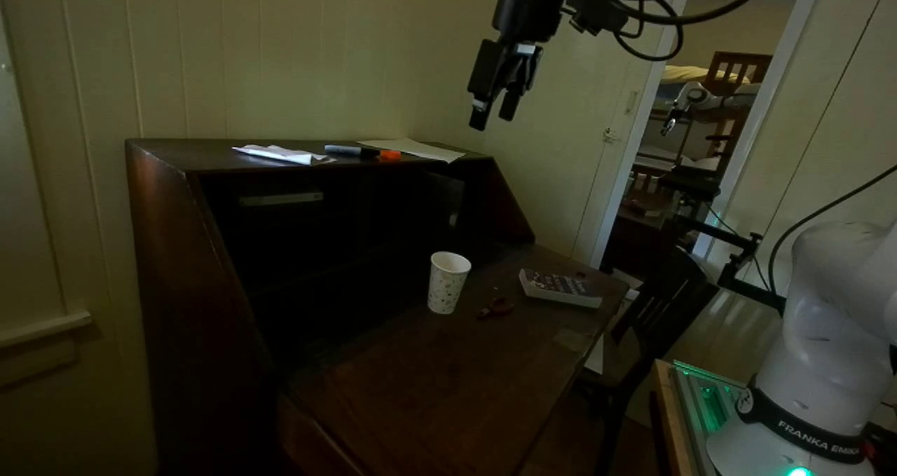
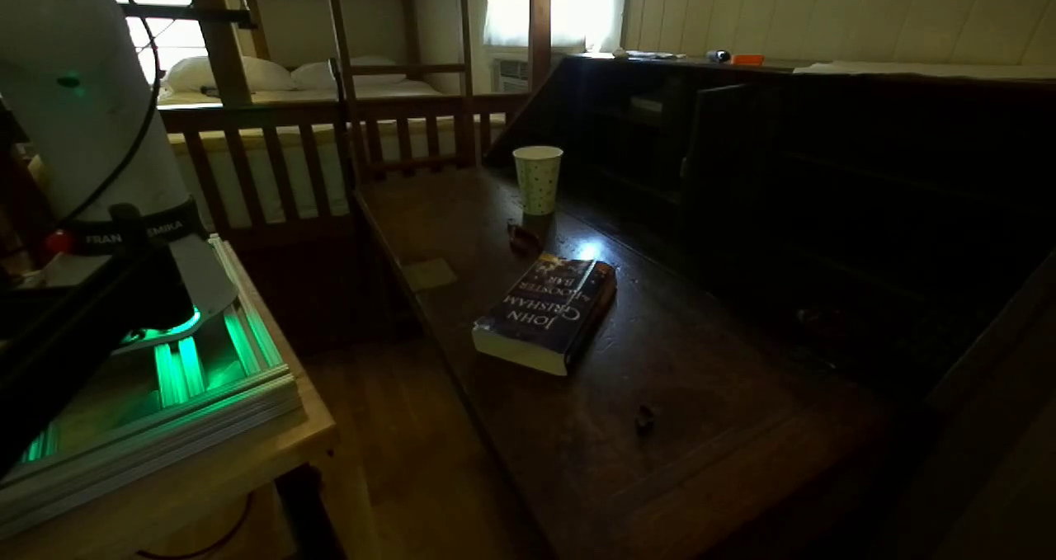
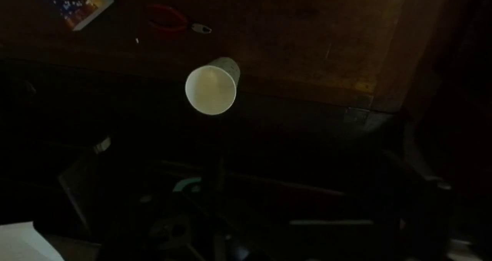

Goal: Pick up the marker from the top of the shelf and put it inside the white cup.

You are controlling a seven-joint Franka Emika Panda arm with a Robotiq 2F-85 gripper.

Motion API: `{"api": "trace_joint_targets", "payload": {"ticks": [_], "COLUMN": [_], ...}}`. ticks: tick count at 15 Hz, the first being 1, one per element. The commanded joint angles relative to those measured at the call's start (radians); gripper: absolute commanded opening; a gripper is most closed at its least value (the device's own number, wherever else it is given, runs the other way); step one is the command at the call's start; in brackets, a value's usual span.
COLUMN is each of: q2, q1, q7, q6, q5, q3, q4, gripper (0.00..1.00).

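The marker [image 1: 350, 151], dark with an orange end, lies on top of the dark brown shelf [image 1: 158, 202]. In an exterior view the marker [image 2: 719, 56] is small at the back edge of the shelf top. The white cup [image 1: 448, 283], with small specks, stands upright on the shelf's fold-down desk. It also shows in an exterior view [image 2: 538, 182] and from above in the wrist view [image 3: 211, 90]. My gripper [image 1: 493, 117] is open and empty, above and to the right of the marker in that view. The wrist view is too dark to show the marker.
A pale sheet [image 1: 413, 148] and a crumpled white paper [image 1: 280, 155] lie beside the marker. A thick book [image 1: 558, 288] and red-handled pliers [image 3: 173, 20] lie near the cup. A chair [image 1: 652, 322] stands at the desk edge. A wall [image 1: 294, 55] rises behind the shelf.
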State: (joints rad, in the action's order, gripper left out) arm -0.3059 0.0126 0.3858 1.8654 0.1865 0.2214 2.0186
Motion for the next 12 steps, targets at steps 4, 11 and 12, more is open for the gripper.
{"api": "trace_joint_targets", "payload": {"ticks": [4,11,12], "q2": [0.194,0.42,0.455], "q1": [-0.003,-0.001,0.003], "q7": [-0.199,-0.558,-0.595], "q6": [0.025,0.032,0.017], "q5": [0.074,-0.045,-0.042], "q3": [-0.101,-0.186,-0.192], "q4": [-0.247,-0.574,-0.624], "gripper": [1.0,1.0,1.0]}}
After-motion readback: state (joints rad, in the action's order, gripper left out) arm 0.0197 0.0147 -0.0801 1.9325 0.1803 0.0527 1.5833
